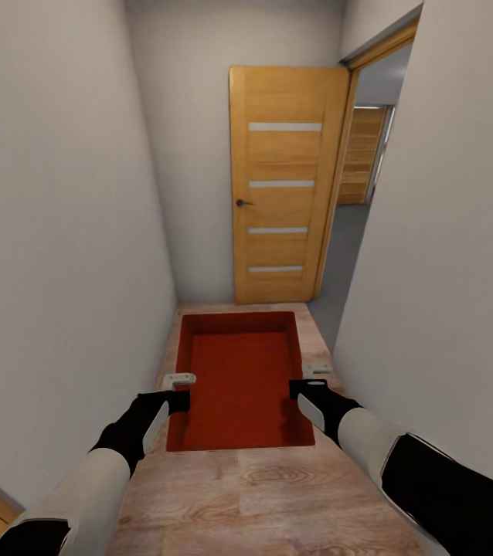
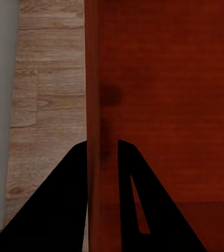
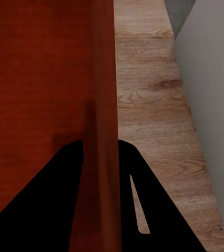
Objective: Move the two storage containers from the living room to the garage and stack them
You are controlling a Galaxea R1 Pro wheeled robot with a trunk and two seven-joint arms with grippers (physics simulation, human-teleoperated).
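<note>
- Left end effector (image 1: 178,390): clamped on the left wall of an orange-red storage container (image 1: 239,378), one finger outside the wall and one inside, as the left wrist view (image 2: 102,157) shows, with the wall pinched between the two dark fingers (image 2: 59,210).
- Storage container: held level between the two end effectors, open top up, over the light wood plank flooring (image 1: 277,494) of a narrow white-walled corridor (its ribbed bottom is bare). Whether it is one bin or two nested cannot be told.
- Left of the left end effector: a plain white wall (image 1: 53,232) runs close alongside, with a strip of plank flooring (image 2: 43,105) between it and the container (image 2: 164,105).
- Right end effector (image 1: 308,386): likewise gripping, on the right wall of the container (image 3: 38,79), the wall caught between its fingers (image 3: 159,210) in the right wrist view (image 3: 100,157).
- Right of the right end effector: plank flooring (image 3: 149,105), then another white wall (image 1: 440,270).
- Ahead of both end effectors, beyond the container's far wall: a light wooden door (image 1: 281,185) with four frosted glass strips, standing open, and a doorway (image 1: 358,193) onto grey floor (image 1: 339,262).
</note>
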